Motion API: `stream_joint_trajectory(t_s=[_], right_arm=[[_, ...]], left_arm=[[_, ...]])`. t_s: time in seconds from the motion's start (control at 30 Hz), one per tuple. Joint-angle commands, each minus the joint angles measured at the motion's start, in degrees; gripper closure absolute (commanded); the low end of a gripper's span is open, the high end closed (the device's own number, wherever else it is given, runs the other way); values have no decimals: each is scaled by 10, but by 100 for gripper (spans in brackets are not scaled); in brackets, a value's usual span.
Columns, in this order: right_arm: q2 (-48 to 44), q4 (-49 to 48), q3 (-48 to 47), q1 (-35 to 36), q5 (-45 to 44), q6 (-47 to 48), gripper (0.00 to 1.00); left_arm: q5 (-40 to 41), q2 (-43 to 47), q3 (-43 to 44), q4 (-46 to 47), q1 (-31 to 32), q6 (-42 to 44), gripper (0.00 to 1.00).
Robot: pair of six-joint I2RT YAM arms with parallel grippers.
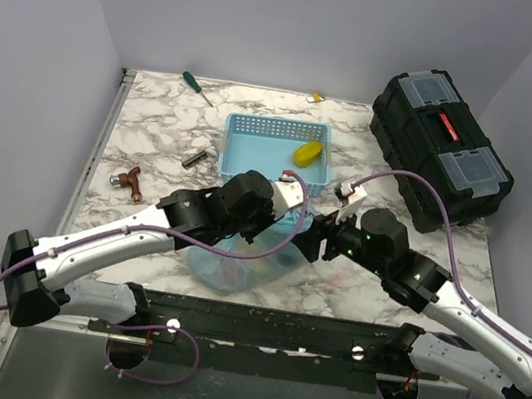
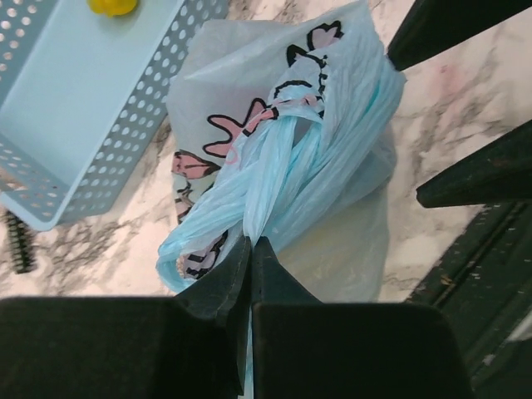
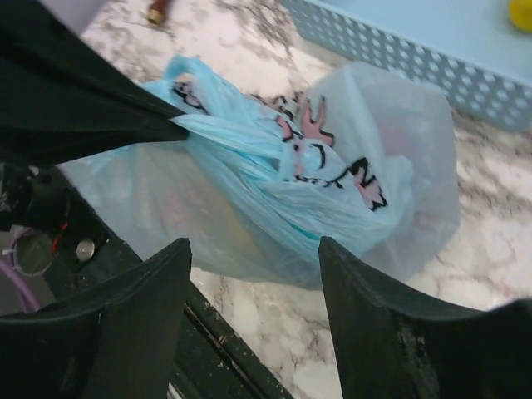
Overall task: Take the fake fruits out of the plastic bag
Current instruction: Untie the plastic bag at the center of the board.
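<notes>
The light-blue plastic bag (image 1: 234,260) with a pink-and-white cartoon print lies bunched near the table's front edge. My left gripper (image 2: 251,246) is shut on its twisted handles (image 2: 274,166) and shows in the top view (image 1: 282,224). My right gripper (image 3: 253,266) is open and empty, its jaws spread just to the right of the bag (image 3: 332,183), not touching it; it also shows in the top view (image 1: 313,241). One yellow fake fruit (image 1: 307,151) lies in the mesh basket. Any fruits in the bag are hidden by the plastic.
The light-blue mesh basket (image 1: 229,148) stands just behind the bag. A black toolbox (image 1: 441,151) is at the back right. A green-handled screwdriver (image 1: 198,86), a brown metal part (image 1: 130,179) and a dark bit (image 1: 195,158) lie at the left.
</notes>
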State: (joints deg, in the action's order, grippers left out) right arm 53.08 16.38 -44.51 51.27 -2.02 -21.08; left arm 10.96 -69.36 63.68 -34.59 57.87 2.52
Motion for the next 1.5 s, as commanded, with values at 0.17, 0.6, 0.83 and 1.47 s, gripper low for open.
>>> stream_joint_trajectory(t_s=[0.17,0.6,0.83,1.47], right_arm=[[49,-154,1,4,156,128,34],[140,-94,-83,101,-82,252,33],[153,-118,-73,131,-180,292,33],[171,-114,-52,131,-272,306,24]], left_arm=[[-342,90,-80,79,-150,-105,100],[-498,38,-77,104,-227,-144,100],[-482,41,-74,103,-241,-163,100],[-509,20,-41,79,-261,-211,100]])
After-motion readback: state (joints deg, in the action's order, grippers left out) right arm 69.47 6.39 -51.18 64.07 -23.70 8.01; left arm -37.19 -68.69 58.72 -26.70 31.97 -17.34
